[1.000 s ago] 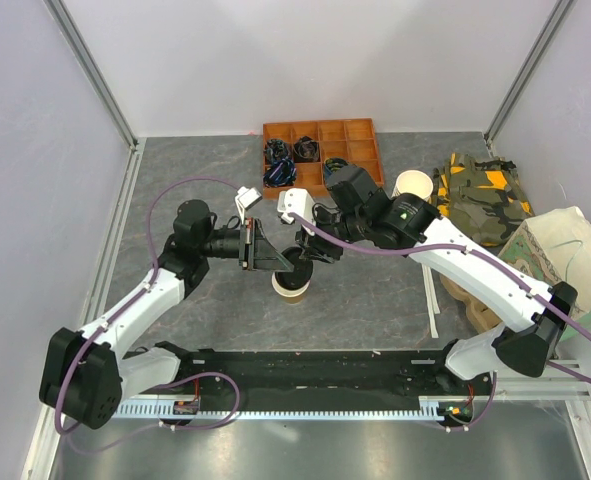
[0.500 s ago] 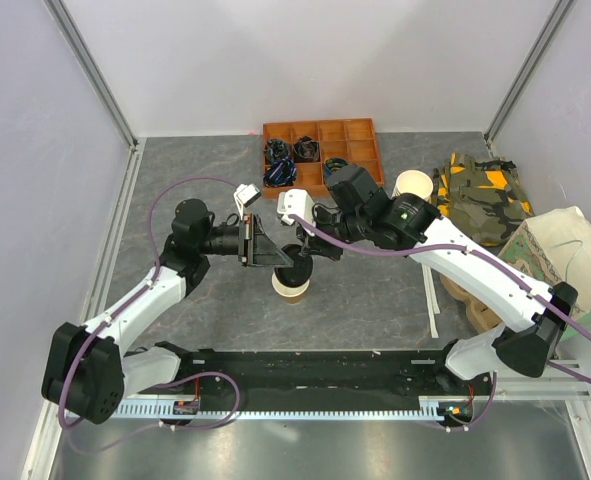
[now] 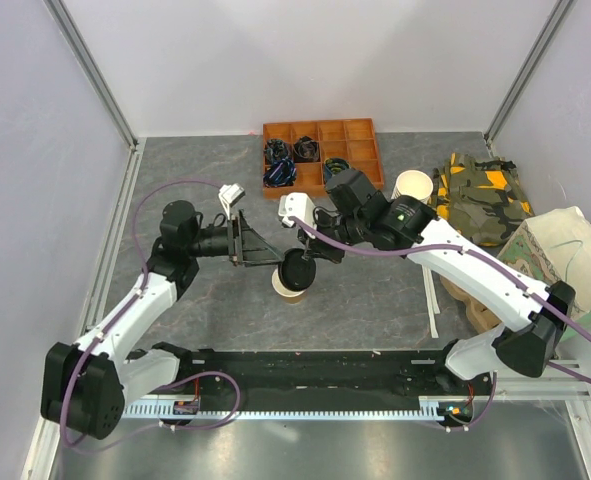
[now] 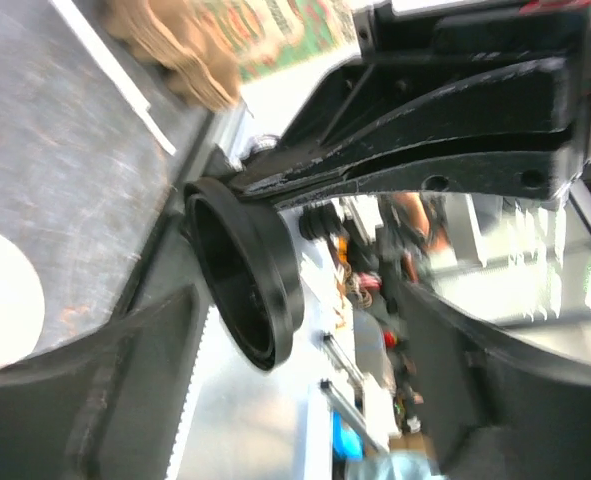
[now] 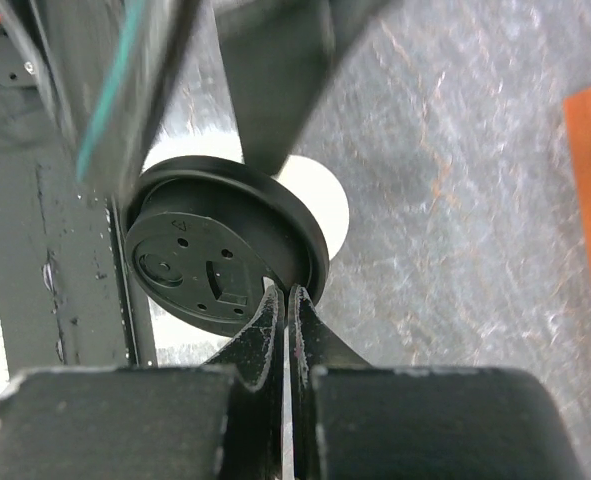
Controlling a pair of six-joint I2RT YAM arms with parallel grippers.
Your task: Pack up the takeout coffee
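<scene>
The takeout coffee cup (image 3: 288, 290) stands lidless on the grey table between the arms, its pale inside showing (image 5: 322, 203) (image 4: 0, 300). Its round black lid (image 3: 298, 269) hangs tilted just above it. My right gripper (image 3: 309, 258) is shut on the lid's rim (image 5: 215, 250), its fingertips (image 5: 283, 297) pinching the edge. My left gripper (image 3: 267, 256) stands open a little to the left of the lid. In the left wrist view the lid (image 4: 245, 270) floats free between the spread fingers (image 4: 125, 385), touching neither.
An orange compartment tray (image 3: 320, 150) with small dark items sits at the back. A stack of cream cups (image 3: 413, 185), a camouflage bag (image 3: 480, 195), a paper bag (image 3: 565, 255) and a brown pulp tray (image 3: 475, 300) crowd the right side.
My left gripper has opened, let go of the lid and drawn back a little to the left. My right gripper has shut on the lid's rim and holds it alone.
</scene>
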